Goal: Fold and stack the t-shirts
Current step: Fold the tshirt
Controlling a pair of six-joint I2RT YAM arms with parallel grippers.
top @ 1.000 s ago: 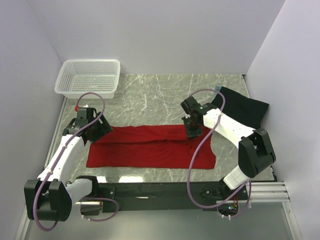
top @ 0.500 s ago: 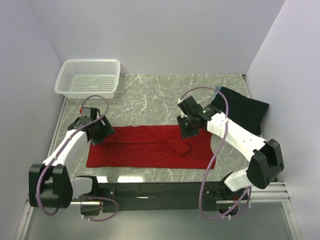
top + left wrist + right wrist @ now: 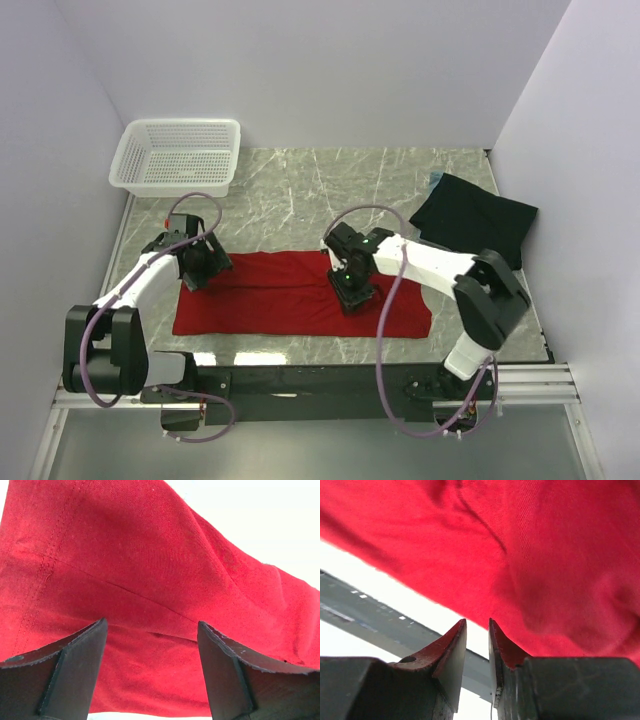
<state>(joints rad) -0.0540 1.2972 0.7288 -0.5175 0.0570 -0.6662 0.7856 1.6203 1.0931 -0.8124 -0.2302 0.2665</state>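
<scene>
The red t-shirt (image 3: 270,300) lies on the table as a long flat strip, folded lengthwise. My left gripper (image 3: 203,267) hovers over its back left corner. In the left wrist view its jaws (image 3: 151,625) stand wide open above the red cloth (image 3: 125,555), with nothing between them. My right gripper (image 3: 351,288) is low over the middle of the strip. In the right wrist view its jaws (image 3: 477,621) are a narrow gap apart and empty, with red cloth (image 3: 545,555) ahead of them. The black t-shirt (image 3: 478,215) lies folded at the back right, with a light blue edge (image 3: 435,179) at its far corner.
A white mesh basket (image 3: 180,153) stands at the back left corner. Walls close the table in on the left, back and right. The dark rail (image 3: 330,378) holding the arm bases runs along the near edge.
My right gripper has moved left, from the shirt's right part to its middle, and its jaws opened slightly. A small raised fold remains there. The left gripper has shifted a little.
</scene>
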